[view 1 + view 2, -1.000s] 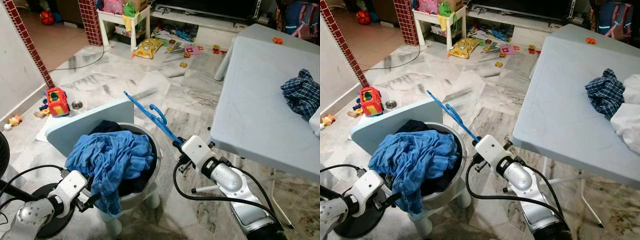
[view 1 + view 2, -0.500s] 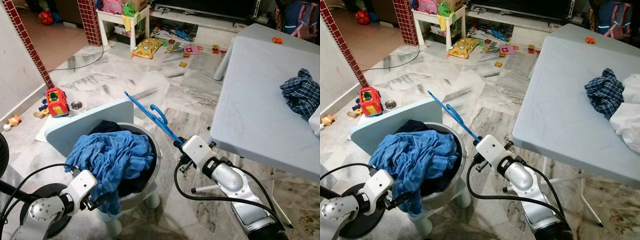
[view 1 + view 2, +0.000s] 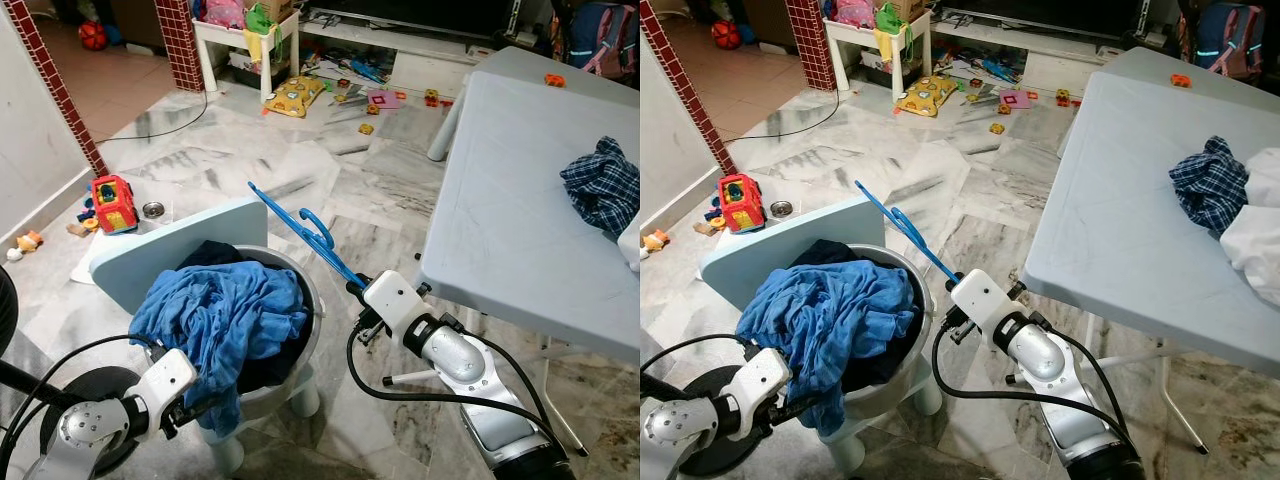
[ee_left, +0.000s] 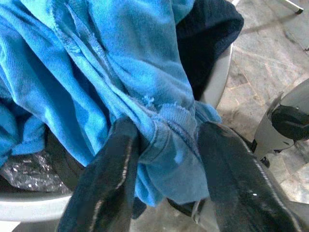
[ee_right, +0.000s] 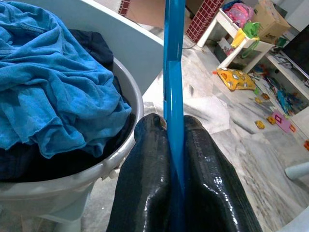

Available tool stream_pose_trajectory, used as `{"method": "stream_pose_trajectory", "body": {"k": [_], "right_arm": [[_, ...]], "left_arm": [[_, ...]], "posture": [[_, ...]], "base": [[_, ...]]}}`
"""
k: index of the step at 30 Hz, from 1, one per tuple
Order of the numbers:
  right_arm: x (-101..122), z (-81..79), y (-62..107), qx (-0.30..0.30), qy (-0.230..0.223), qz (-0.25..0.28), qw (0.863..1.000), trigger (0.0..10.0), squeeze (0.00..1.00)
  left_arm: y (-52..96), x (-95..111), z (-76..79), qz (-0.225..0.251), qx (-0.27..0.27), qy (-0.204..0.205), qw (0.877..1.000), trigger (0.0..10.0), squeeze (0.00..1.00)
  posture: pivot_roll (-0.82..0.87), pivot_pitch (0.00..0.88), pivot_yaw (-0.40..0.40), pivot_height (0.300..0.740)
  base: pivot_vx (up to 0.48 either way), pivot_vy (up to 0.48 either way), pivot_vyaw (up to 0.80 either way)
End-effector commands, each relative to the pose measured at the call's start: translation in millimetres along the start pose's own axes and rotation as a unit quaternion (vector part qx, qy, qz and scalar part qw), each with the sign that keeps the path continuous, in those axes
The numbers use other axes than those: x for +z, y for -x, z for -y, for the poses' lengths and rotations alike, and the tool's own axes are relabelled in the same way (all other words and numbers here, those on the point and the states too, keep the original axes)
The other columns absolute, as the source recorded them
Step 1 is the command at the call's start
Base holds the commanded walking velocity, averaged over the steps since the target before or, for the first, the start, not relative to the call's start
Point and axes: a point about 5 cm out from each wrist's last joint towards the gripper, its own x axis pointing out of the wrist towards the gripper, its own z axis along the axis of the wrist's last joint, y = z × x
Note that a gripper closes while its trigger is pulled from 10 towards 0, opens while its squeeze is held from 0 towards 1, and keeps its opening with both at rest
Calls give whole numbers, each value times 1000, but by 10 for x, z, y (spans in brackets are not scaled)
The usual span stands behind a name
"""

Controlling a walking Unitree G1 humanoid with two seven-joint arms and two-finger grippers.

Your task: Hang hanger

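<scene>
The right gripper (image 5: 176, 159) has its fingers pressed tight on the blue hanger (image 3: 300, 228), which slants up and away from them, its hook over the bare floor beside the white laundry basket (image 3: 312, 330), with the pale counter (image 3: 520, 220) off to the fingers' other side. Down low, the left gripper (image 4: 164, 159) has its fingers (image 4: 113, 179) partly open around a bunched fold of the blue shirt (image 3: 215, 320), which spills over the basket's near edge right at the fingertips.
</scene>
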Motion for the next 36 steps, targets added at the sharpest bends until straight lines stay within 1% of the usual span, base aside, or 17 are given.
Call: {"method": "stream_pose_trajectory", "body": {"k": [1,9,13,14,16,18,21,22,23,24,26,27,28,29,30,32,36], "right_arm": [[32,22,-10,-3,3,5,1000,10000,0],[44,30,-33,-4,4,7,1000,10000,0],[51,43,-52,-7,5,9,1000,10000,0],[51,43,-52,-7,5,9,1000,10000,0],[52,50,-60,-8,6,10,1000,10000,0],[51,54,-63,-9,6,11,1000,10000,0],[59,62,-78,-10,6,13,1000,10000,0],[65,63,-88,-10,6,14,1000,10000,0],[65,63,-88,-10,6,14,1000,10000,0],[68,65,-98,-11,6,15,1000,10000,0],[68,67,-105,-11,6,16,1000,10000,0],[68,67,-105,-11,6,16,1000,10000,0],[61,71,-110,-11,6,16,1000,10000,0],[61,71,-110,-11,6,16,1000,10000,0],[56,75,-114,-13,6,16,1000,10000,0],[52,78,-117,-16,5,15,1000,10000,0],[34,106,-170,-40,-5,11,999,10000,0]], "left_arm": [[25,-45,18,-6,-1,5,1000,0,0],[36,-15,-34,12,41,11,999,0,0],[42,108,-159,52,110,25,992,0,0],[42,108,-159,52,110,25,992,0,0],[40,245,-240,89,150,34,984,0,0],[40,322,-277,107,167,32,980,0,0],[26,596,-368,166,204,39,964,0,0],[17,726,-394,192,213,42,957,0,0],[17,726,-394,192,213,42,957,0,0],[6,863,-412,217,218,42,951,0,0],[11,1028,-438,246,226,38,942,0,0],[11,1028,-438,246,226,38,942,0,0],[35,1269,-483,287,233,38,928,0,0],[35,1269,-483,287,233,38,928,0,0],[56,1425,-508,316,232,49,919,0,0],[61,1481,-515,326,230,56,915,0,0],[79,1759,-497,367,213,75,902,0,0]], "posture": [[-96,134,-57,740],[-91,127,-61,740],[-86,119,-66,740],[-86,119,-66,740],[-84,116,-67,740],[-83,111,-70,740],[-80,102,-75,740],[-80,98,-76,740],[-80,98,-76,740],[-79,92,-78,740],[-79,88,-80,740],[-79,88,-80,740],[-75,80,-80,740],[-75,80,-80,740],[-72,75,-80,740],[-68,71,-80,740],[-54,50,-76,740]], "base": [[0,0,0],[0,0,0],[0,0,0],[0,0,0],[0,0,0],[0,0,0],[0,0,0],[0,0,0],[0,0,0],[0,0,0],[0,0,0],[0,0,0],[0,0,0],[0,0,0],[0,0,0],[0,0,0],[0,0,0]]}}
